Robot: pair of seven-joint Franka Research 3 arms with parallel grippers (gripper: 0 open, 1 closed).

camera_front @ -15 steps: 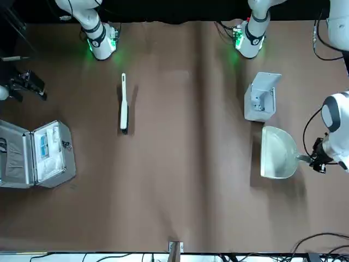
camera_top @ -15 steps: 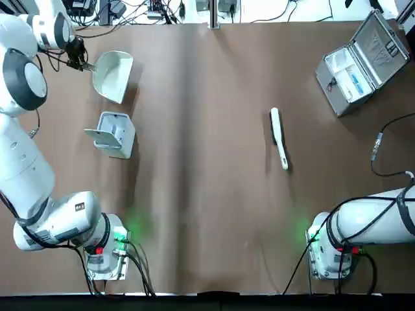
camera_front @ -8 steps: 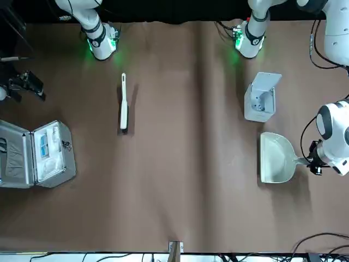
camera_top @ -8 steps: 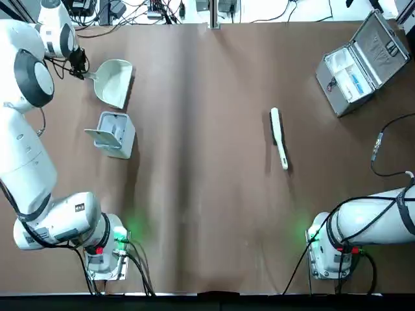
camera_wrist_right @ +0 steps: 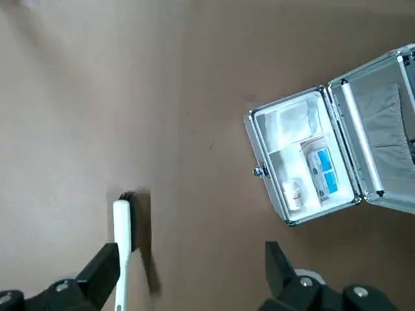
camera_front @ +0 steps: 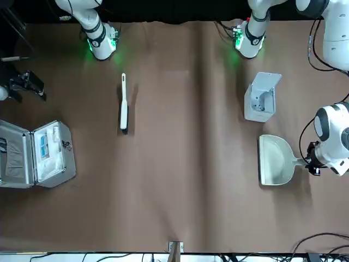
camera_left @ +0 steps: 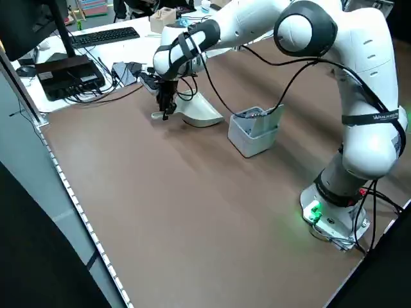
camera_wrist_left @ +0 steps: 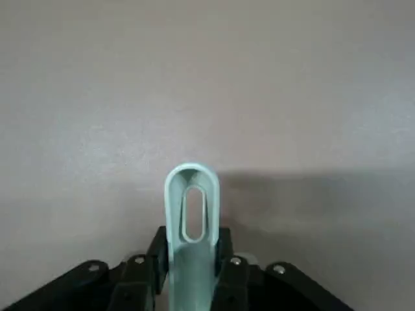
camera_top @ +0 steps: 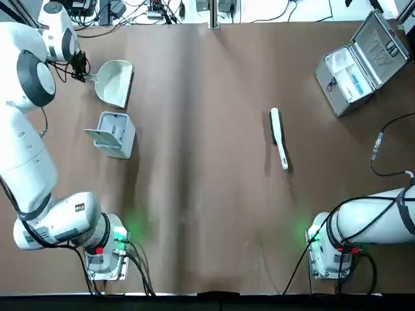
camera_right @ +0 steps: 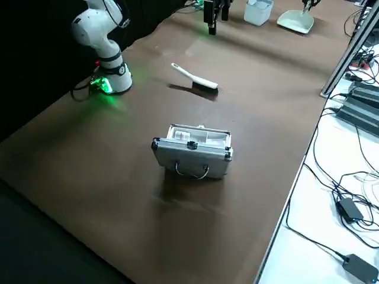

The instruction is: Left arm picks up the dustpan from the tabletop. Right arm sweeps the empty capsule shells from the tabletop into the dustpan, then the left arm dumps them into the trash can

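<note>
Dustpan [camera_top: 114, 81] sits at the far left of the brown counter [camera_top: 207, 194], just beyond the small grey trash can [camera_top: 111, 134], whose lid stands flipped up. The left claw [camera_top: 80, 70] is pressed onto the dustpan's short handle, which shows in the left wrist view as a slotted pale strip pinched between the two fingers [camera_wrist_left: 149, 275]. From the left side view the pan seems to rest on or barely above the surface; which of the two I cannot tell. The right claw [camera_wrist_right: 194, 272] hangs spread wide above the slim white brush [camera_top: 279, 138], holding nothing, with the open silver case [camera_top: 363, 61] off to that side. No capsule shells are visible anywhere on the counter in these views. Judging by this, the step in hand is either the pickup or the set-down after dumping; with no shells visible, the next move likely calls for releasing the handle cleanly, without tipping the pan.
</note>
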